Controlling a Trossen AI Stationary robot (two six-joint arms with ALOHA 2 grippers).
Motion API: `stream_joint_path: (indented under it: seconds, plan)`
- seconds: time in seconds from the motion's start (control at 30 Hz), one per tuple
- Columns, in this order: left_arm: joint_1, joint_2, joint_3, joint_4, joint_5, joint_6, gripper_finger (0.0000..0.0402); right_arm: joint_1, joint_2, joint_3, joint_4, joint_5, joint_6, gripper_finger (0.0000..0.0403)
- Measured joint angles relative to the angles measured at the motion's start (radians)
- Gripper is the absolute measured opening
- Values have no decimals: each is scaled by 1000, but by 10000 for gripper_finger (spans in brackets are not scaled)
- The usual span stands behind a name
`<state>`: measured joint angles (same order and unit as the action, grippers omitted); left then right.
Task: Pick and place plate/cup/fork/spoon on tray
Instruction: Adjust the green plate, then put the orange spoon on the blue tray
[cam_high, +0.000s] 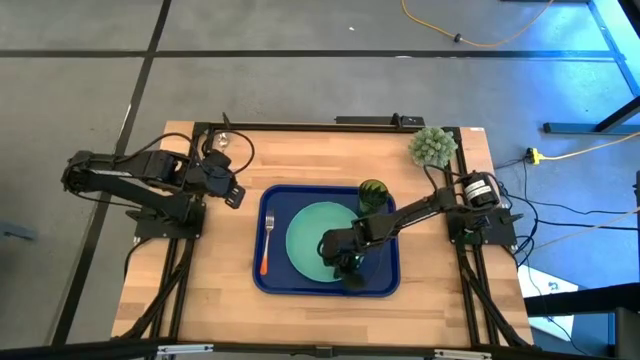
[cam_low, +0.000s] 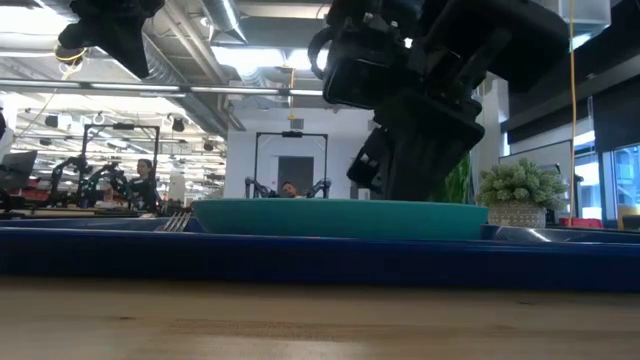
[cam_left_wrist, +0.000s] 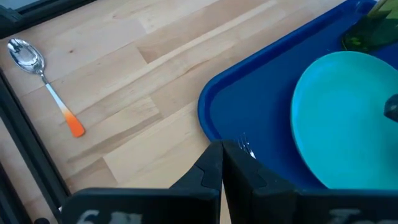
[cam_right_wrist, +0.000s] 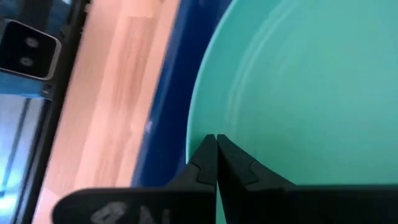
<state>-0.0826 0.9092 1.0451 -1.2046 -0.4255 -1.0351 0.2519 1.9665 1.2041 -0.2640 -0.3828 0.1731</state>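
Resting on wooden table (cam_high: 210, 290), tray (cam_high: 272, 278), plate (cam_high: 305, 240), both claws clenched, lab behind.

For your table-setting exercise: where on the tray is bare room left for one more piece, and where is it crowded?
Bare floor of the dark-blue plastic tray shows between the orange-handled silver fork and the round mint-green plate. It is crowded on the far right, where the translucent dark-green cup stands and the shut right hand sits at the plate's rim.
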Motion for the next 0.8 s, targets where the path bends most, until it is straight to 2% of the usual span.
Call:
stream_joint_path:
  seconds: [0.2, 0.4, 0.6, 0.8]
  plan:
    - [0, 0, 0, -3, 0, 0, 0, 8, 32, 0, 65, -39, 1, 2]
    - [0, 0, 0, -22, 0, 0, 0, 8, 28, 27, 34, 8, -33, 2]
    - [0, -1, 0, -24, 0, 16, 0, 5, 9, 112, -150, 71, -125, 2]
    - [0, 0, 0, -24, 0, 42, 0, -16, -6, 283, -434, 142, -163, 2]
